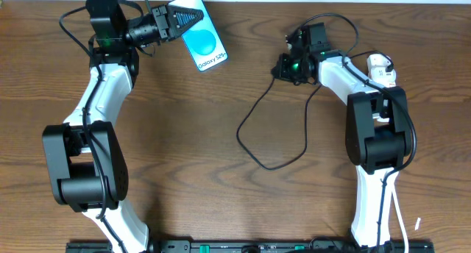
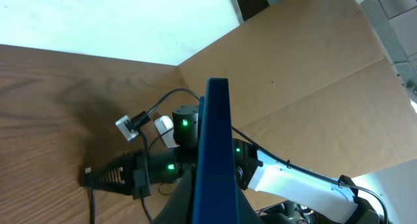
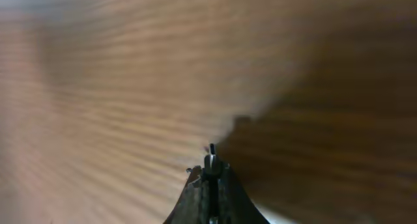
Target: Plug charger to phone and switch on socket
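1. The brown wooden table (image 1: 221, 209) filled nearly the whole overhead frame. Its far edge ran along the top, and a wide bare stretch lay open in the centre and lower middle between the two arms.
2. The phone (image 1: 204, 43) sat at upper centre-left, blue screen showing, one corner reaching the far edge. The left gripper (image 1: 197, 18) came in from the left, its jaws clamped on the phone's upper-left side. In the left wrist view the phone showed edge-on, as a thin blue slab.
3. The charger (image 1: 272, 168) looped across the table right of centre, well apart from the phone, and both ends rose toward the right gripper (image 1: 280, 68) at upper right.
4. The socket (image 1: 379, 64) lay at the far right, partly hidden by the right arm.
5. The right jaws were closed on the charger's plug tip (image 3: 212, 149), which poked out just past the fingertips above bare wood.
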Controlling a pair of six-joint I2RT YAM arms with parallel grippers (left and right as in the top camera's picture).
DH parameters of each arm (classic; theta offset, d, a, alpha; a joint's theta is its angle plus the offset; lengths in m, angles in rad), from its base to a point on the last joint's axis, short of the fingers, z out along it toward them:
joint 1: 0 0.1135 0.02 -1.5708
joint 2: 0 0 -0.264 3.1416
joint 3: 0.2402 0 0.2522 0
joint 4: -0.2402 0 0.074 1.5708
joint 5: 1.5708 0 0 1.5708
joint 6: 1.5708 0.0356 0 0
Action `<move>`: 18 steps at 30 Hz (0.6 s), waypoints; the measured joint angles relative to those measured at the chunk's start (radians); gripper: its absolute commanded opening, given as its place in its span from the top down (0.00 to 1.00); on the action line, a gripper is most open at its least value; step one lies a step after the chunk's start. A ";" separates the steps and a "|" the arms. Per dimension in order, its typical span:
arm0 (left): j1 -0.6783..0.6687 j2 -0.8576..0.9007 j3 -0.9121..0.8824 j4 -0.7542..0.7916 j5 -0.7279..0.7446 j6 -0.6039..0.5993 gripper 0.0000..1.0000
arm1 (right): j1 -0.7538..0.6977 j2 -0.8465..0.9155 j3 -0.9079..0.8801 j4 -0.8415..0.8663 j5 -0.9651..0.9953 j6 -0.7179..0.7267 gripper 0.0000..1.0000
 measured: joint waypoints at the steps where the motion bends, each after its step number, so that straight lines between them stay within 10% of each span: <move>1: 0.000 0.000 0.000 0.000 0.000 0.000 0.93 | 0.000 -0.002 0.000 0.004 0.035 -0.012 0.99; 18: 0.000 0.000 0.000 0.000 -0.003 0.000 0.93 | 0.097 -0.010 0.001 0.085 0.506 0.009 0.99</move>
